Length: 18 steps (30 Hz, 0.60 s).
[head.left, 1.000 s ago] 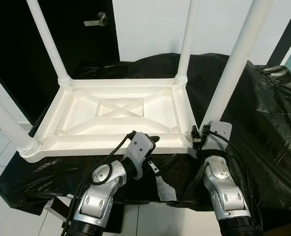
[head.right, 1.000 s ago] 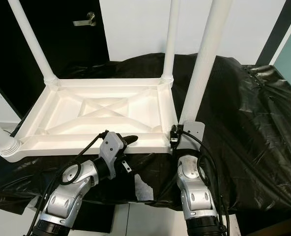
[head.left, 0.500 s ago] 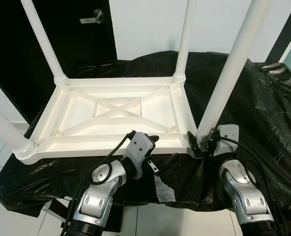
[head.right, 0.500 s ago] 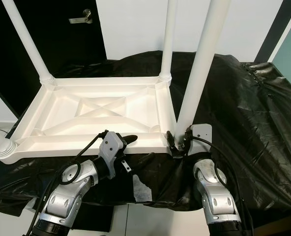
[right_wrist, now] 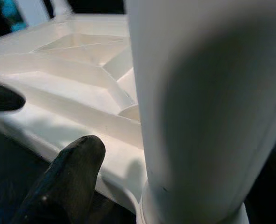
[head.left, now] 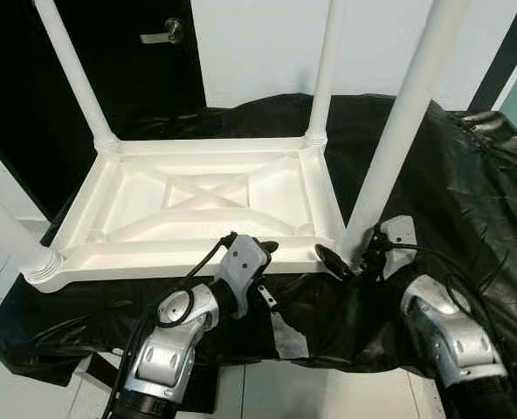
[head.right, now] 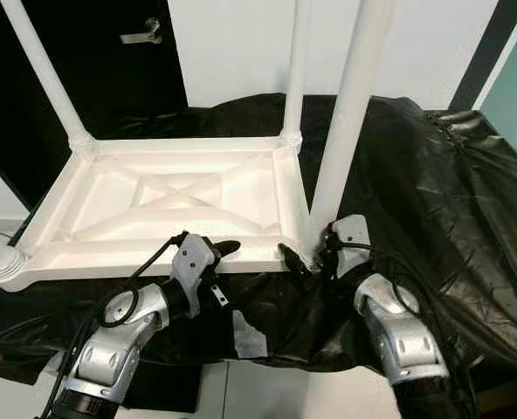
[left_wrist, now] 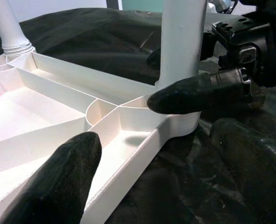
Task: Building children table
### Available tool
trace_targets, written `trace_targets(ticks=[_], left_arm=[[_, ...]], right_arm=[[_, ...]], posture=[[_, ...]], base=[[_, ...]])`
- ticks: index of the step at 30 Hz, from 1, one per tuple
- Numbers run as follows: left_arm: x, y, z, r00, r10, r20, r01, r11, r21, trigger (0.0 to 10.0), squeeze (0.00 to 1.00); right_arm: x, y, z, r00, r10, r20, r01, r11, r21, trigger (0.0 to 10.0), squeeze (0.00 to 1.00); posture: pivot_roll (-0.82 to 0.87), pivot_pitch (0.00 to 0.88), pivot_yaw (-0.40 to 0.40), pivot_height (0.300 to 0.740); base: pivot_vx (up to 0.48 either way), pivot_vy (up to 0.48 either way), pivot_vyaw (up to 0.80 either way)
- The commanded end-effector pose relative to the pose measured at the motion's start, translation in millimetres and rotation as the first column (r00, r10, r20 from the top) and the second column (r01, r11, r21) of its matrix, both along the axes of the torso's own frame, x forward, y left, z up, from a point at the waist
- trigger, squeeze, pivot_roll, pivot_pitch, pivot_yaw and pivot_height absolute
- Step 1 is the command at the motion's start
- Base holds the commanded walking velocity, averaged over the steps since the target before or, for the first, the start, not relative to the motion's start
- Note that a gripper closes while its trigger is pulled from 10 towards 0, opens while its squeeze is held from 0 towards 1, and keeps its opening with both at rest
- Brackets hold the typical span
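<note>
A white children's table (head.left: 324, 196) lies upside down on black plastic sheeting, its four legs pointing up. My right gripper (head.left: 341, 253) is open at the foot of the near right leg (head.left: 398, 131). One finger (right_wrist: 68, 177) sits a little apart from the leg (right_wrist: 208, 102); the other is hidden behind it. My left gripper (head.left: 270, 272) is open at the table's near rim. In the left wrist view it (left_wrist: 152, 140) straddles that rim, one finger (left_wrist: 58, 182) over the ribbed underside and one outside.
The black sheeting (head.left: 468, 183) drapes over the whole support and hangs off its near edge, with a torn pale patch (head.left: 285, 332). A dark door with a lever handle (head.left: 167, 35) stands behind on the left. Three other legs rise at the corners, the near left (head.left: 14, 236) closest.
My right arm has swung out to the right, and its fingers now reach sideways around the foot of the near right leg. The left arm has barely moved; the camera shifted slightly.
</note>
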State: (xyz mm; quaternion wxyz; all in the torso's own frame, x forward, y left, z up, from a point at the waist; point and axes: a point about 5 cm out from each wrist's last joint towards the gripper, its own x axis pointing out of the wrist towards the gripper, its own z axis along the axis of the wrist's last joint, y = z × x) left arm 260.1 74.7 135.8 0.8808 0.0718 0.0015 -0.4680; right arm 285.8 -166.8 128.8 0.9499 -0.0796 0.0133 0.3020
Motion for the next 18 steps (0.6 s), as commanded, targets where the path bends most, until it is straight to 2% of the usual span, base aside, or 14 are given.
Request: trace_targets(ticks=[1,2,3,4,5,9,14,15,16,17,18], left_arm=[[-0.4,0.3,2,0.999,0.038,0.009,-0.038,0.999,0.004,10.0,0.00],[-0.4,0.3,2,0.999,0.038,0.009,-0.038,0.999,0.004,10.0,0.00],[-0.8,0.5,2,0.999,0.035,0.009,-0.036,0.999,0.007,10.0,0.00],[-0.8,0.5,2,0.999,0.035,0.009,-0.036,0.999,0.007,10.0,0.00],[-1.0,0.7,2,0.999,0.036,0.009,-0.036,0.999,0.009,10.0,0.00],[-2.1,1.3,1,0.999,0.038,0.010,-0.038,0.999,0.017,10.0,0.00],[-2.3,1.7,1,0.999,0.046,0.011,-0.046,0.999,0.018,10.0,0.00],[-2.8,1.5,1,0.999,0.053,0.011,-0.053,0.998,0.014,10.0,0.00],[-2.9,1.4,1,0.998,0.055,0.010,-0.055,0.998,0.012,10.0,0.00],[-2.9,1.4,1,0.998,0.055,0.010,-0.055,0.998,0.012,10.0,0.00],[-3.1,1.6,1,0.998,0.057,0.009,-0.057,0.998,0.011,10.0,0.00]], right_arm=[[5.1,1.1,0,0.996,0.087,-0.010,-0.088,0.995,-0.052,9.2,0.00],[5.1,1.1,0,0.996,0.087,-0.010,-0.088,0.995,-0.052,9.2,0.00],[9.8,-2.3,3,0.992,0.122,-0.013,-0.122,0.988,-0.090,4.7,0.00],[9.8,-2.3,3,0.992,0.122,-0.013,-0.122,0.988,-0.090,4.7,0.00],[13.7,-4.2,5,0.988,0.151,-0.016,-0.152,0.981,-0.121,0.0,0.00],[18.3,-6.8,7,0.979,0.201,-0.030,-0.203,0.964,-0.170,0.0,0.00],[18.5,-7.9,6,0.977,0.208,-0.039,-0.212,0.963,-0.165,0.0,0.00],[17.2,-7.8,4,0.982,0.179,-0.054,-0.185,0.973,-0.135,0.0,0.00],[17.4,-8.3,2,0.987,0.151,-0.063,-0.158,0.979,-0.128,4.9,0.00],[17.4,-8.3,2,0.987,0.151,-0.063,-0.158,0.979,-0.128,4.9,0.00],[18.1,-9.4,1,0.993,0.104,-0.064,-0.111,0.987,-0.118,10.0,0.00]], posture=[[-0.02,0.000,0.016,0.740],[-0.02,0.000,0.016,0.740],[-0.02,0.000,0.016,0.740],[-0.02,0.000,0.016,0.740],[-0.01,0.000,0.016,0.740],[0.00,0.000,0.006,0.740],[0.00,0.000,-0.002,0.740],[0.00,0.000,-0.011,0.740],[0.00,0.000,-0.011,0.740],[0.00,0.000,-0.011,0.740],[0.00,0.000,-0.010,0.740]], base=[[0.000,0.000,0.00],[0.000,0.000,0.00],[0.000,0.000,0.00],[0.000,0.000,0.00],[0.000,0.000,0.00],[0.000,0.000,0.00],[0.000,0.000,0.00],[0.000,0.000,0.00],[0.000,0.000,0.00],[0.000,0.000,0.00],[0.000,0.000,0.00]])
